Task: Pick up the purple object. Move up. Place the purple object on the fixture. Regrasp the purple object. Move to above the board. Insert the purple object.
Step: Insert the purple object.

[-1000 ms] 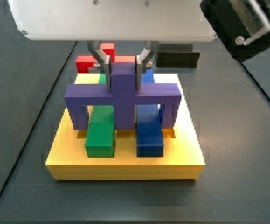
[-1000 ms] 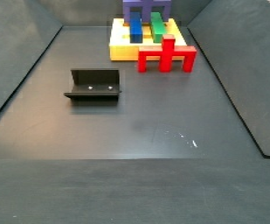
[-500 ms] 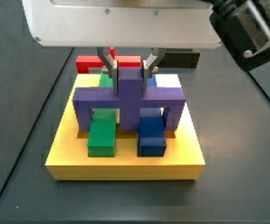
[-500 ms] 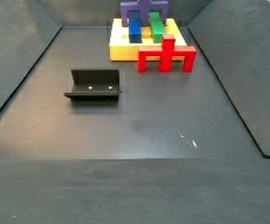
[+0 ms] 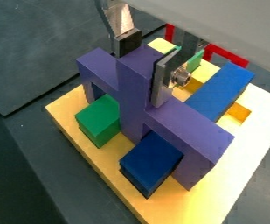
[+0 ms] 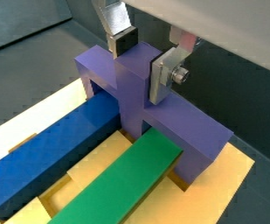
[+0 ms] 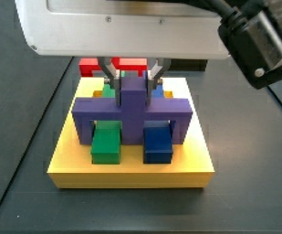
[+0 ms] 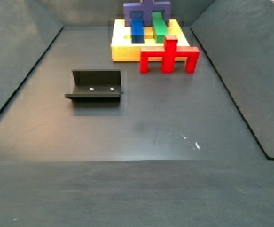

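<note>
The board point(image 7: 130, 166) holds the green bar point(image 7: 105, 143), the blue bar point(image 7: 158, 143) and, seemingly seated, the matte purple object point(image 5: 148, 105), its stem clamped by the gripper point(image 5: 143, 63).

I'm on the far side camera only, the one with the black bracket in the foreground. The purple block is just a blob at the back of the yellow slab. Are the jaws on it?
Observer: Yes. In both wrist views the gripper has its jaws shut on the central stem of the purple matte block.
Operator: Where is the block relative to the bars?
Observer: In a side view its crossbar straddles the long green bar and the long blue bar on the yellow board.
Operator: Are its legs down?
Observer: In a wrist view one leg reaches the board beside the green bar; full seating I cannot confirm.
</note>
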